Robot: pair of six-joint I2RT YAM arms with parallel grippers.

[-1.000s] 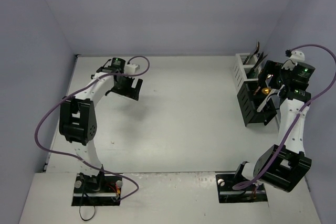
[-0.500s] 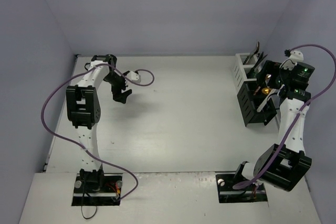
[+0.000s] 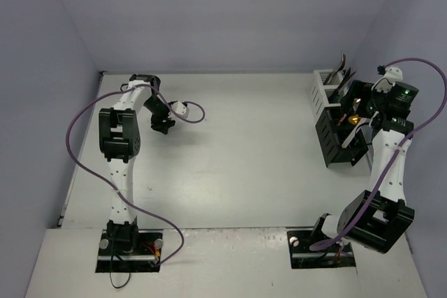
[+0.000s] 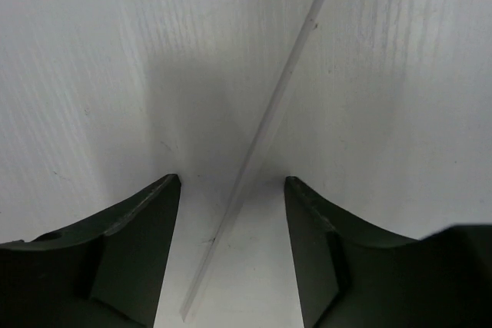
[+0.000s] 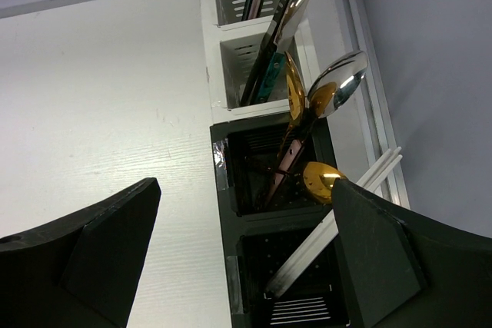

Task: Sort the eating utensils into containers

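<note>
A long thin pale chopstick (image 4: 257, 140) lies slantwise on the white table. My left gripper (image 4: 231, 182) is open and low over it, one jaw on each side, not touching it. In the top view the left gripper (image 3: 163, 125) is left of centre. My right gripper (image 5: 246, 183) is open and empty above the black container (image 5: 227, 190). That container holds gold spoons (image 5: 321, 180), a pink-handled spoon (image 5: 288, 160) and pale chopsticks (image 5: 338, 220). The white container (image 5: 215, 59) behind it holds black-handled knives (image 5: 265, 44) and a teal-handled piece (image 5: 270, 78).
Both containers (image 3: 335, 120) stand at the far right, close to the right wall. The right gripper (image 3: 357, 111) hovers over them. Purple cables loop off both arms. Grey walls close the table on three sides.
</note>
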